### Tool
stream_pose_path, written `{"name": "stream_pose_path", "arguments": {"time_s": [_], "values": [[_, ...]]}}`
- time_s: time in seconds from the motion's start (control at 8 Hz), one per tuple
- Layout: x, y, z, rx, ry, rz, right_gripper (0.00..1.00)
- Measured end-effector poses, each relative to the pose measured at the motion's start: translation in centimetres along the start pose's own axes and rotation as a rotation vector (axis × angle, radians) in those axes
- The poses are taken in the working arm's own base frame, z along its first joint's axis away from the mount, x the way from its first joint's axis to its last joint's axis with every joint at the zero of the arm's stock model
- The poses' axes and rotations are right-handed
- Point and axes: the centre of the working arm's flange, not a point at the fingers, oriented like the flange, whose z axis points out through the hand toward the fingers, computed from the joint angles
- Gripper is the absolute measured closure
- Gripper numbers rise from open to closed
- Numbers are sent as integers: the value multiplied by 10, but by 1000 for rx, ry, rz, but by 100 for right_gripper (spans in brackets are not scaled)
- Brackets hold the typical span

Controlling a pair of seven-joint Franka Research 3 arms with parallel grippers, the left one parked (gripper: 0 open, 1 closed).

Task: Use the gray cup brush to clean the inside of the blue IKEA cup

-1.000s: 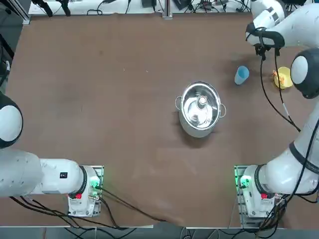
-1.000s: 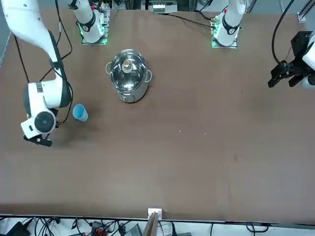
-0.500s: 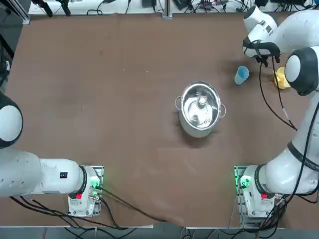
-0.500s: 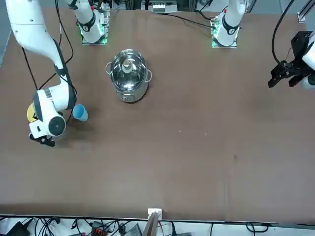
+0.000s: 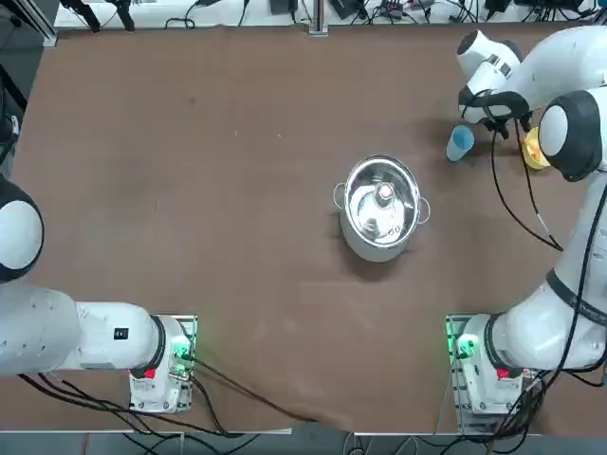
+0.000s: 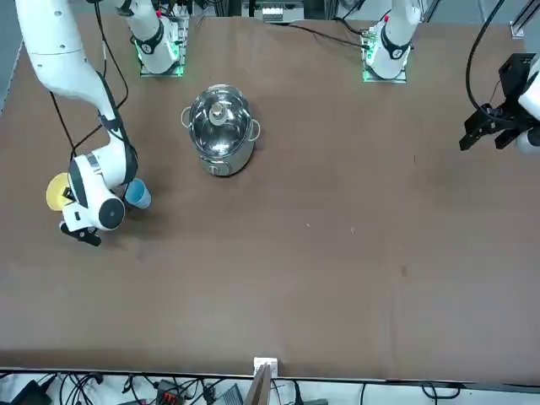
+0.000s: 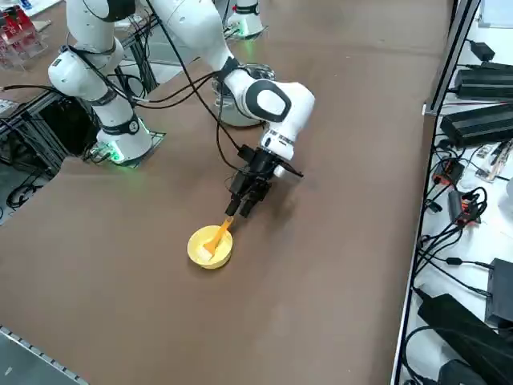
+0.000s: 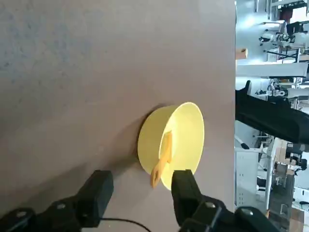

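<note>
Three containers sit on the tabletop (image 5: 190, 190): a steel pot (image 5: 381, 207) mid-table, a yellow bowl (image 7: 209, 246) by my right edge holding the gray cup brush (image 7: 216, 237), which looks orange, and the blue IKEA cup (image 5: 459, 143), hidden in the side view. My gripper (image 8: 140, 193) hovers open and empty beside the brush handle.

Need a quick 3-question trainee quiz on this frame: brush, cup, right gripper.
1. True or false: the gray cup brush rests in the yellow bowl.
2. The right gripper fingers are: A) open, holding nothing B) shut on the brush.
3. Fill in: the steel pot stands nearest the blue IKEA ____.

Key: 1 true; 2 A; 3 cup.
</note>
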Motion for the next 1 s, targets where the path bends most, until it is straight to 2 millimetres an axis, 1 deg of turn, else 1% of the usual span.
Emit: {"name": "stream_pose_path", "arguments": {"time_s": [0.38, 0.5, 0.62, 0.88, 1.0], "values": [[-13, -8, 15, -67, 65, 16, 29], [-16, -9, 17, -75, 73, 14, 30], [-17, -8, 17, -76, 75, 14, 30], [-17, -7, 16, -76, 76, 15, 39], [-17, -8, 17, -76, 75, 16, 40]]}}
